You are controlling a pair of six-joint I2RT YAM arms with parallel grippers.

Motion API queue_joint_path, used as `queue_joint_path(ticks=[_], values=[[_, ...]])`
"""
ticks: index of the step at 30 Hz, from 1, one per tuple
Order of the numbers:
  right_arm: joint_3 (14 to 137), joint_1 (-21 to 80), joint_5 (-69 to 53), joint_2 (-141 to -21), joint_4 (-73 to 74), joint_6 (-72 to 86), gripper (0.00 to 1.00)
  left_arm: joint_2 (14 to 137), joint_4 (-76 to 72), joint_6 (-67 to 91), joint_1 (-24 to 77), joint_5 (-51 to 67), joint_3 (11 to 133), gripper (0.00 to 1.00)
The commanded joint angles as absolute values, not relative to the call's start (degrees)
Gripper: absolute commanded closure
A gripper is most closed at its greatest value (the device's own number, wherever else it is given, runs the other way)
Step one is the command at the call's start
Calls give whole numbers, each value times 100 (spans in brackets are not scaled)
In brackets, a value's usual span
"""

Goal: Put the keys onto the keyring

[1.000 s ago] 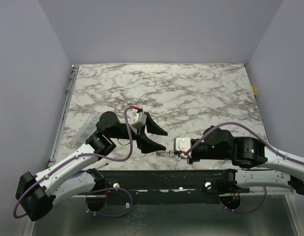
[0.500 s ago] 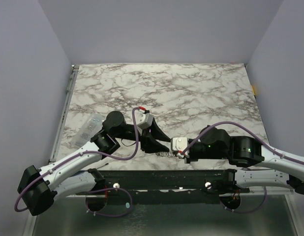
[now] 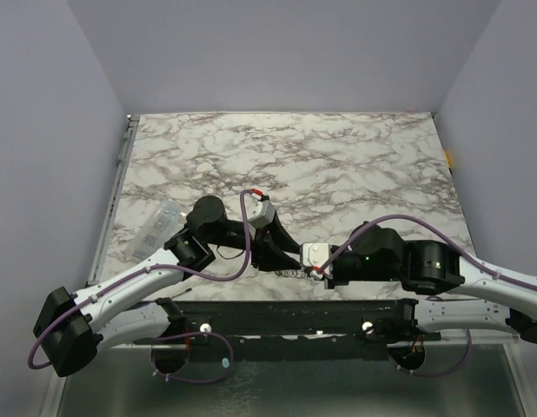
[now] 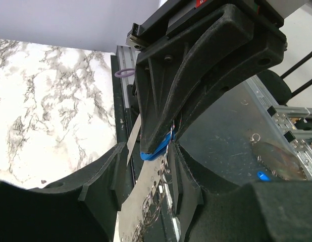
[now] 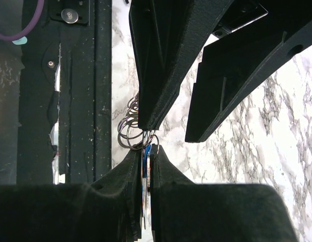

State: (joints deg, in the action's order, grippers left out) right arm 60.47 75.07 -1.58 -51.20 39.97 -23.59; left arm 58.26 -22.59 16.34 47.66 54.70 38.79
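Two grippers meet at the near edge of the table [image 3: 338, 156] in the overhead view, left gripper [image 3: 280, 256] and right gripper [image 3: 299, 267] tip to tip over the keyring [image 3: 288, 273]. Left wrist view: its jaws stand parted astride the ring. Right wrist view: fingers clenched on the blue key [image 5: 145, 166]. Threading is the step in hand, I judge. Next, the ring needs pinning steady so the key can slide on.

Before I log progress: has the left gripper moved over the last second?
Yes. In the top view the left gripper has shifted right and toward the table's near edge, closing on the right gripper.
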Motion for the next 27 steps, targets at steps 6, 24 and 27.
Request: queue_joint_path(ticks=[6,24,27], values=[[6112,7547,197,-5177,3560,-2429,99,5905,-2252,1669,4823,5617,3988,59],[6006,7544,581,-5015,3254,-2584,99,5805,-1793,1335,4833,5208,4132,100],[5956,7548,619,-4974,3232,-2555,99,5717,-1391,1047,4796,4734,4270,100]])
